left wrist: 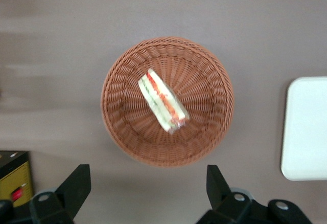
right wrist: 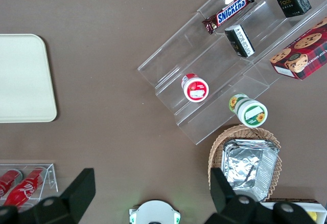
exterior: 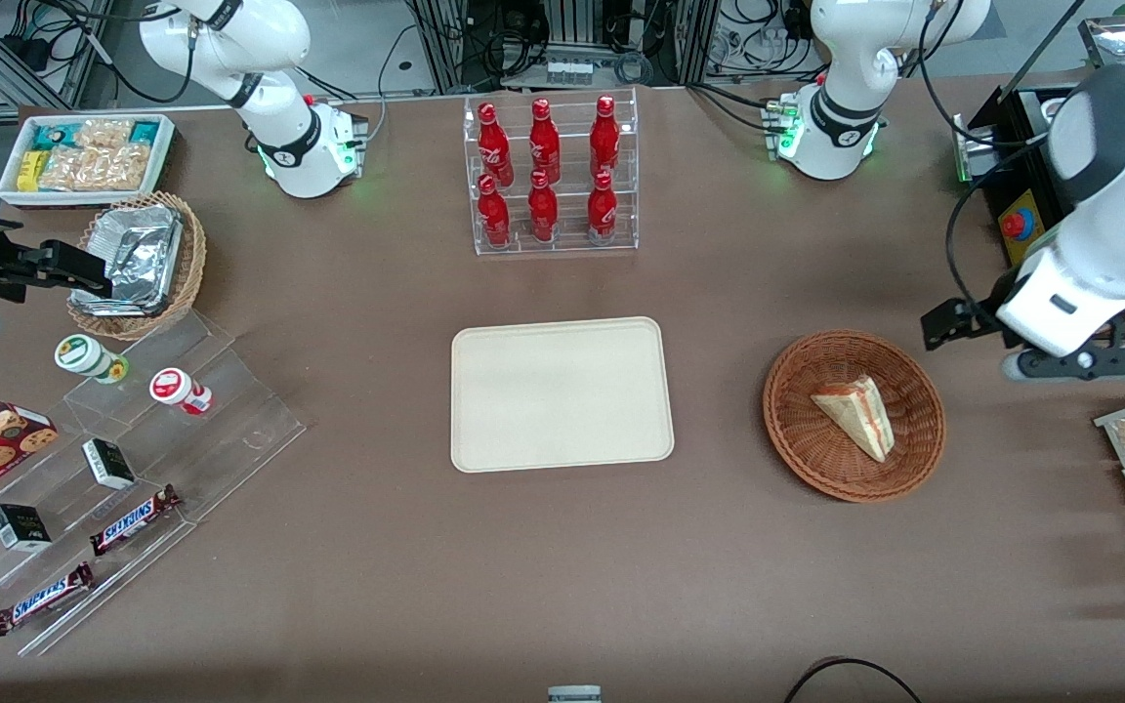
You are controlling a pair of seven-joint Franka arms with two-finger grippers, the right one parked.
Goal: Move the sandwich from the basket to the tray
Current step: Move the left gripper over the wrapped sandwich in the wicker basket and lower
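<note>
One small triangular sandwich wedge in clear wrap (exterior: 855, 415), pale bread with a red, orange and green filling edge, lies alone in the round reddish-brown wicker basket (exterior: 797, 430), slightly off its middle and tipped on its side. From where I stand, the basket sits beside the flat cream-beige rectangular tray (exterior: 561, 393), apart from it with bare brown tabletop (exterior: 562, 566) between, so the carry looks short and unobstructed. The left arm's black two-finger gripper (left wrist: 148, 185) hangs above the table at the basket's edge, toward the working arm's end, fingers spread wide and holding nothing. I'd judge it is lining up for a descent; the spread looks ample for the wedge's thickness, though the slick wrap could slip.
</note>
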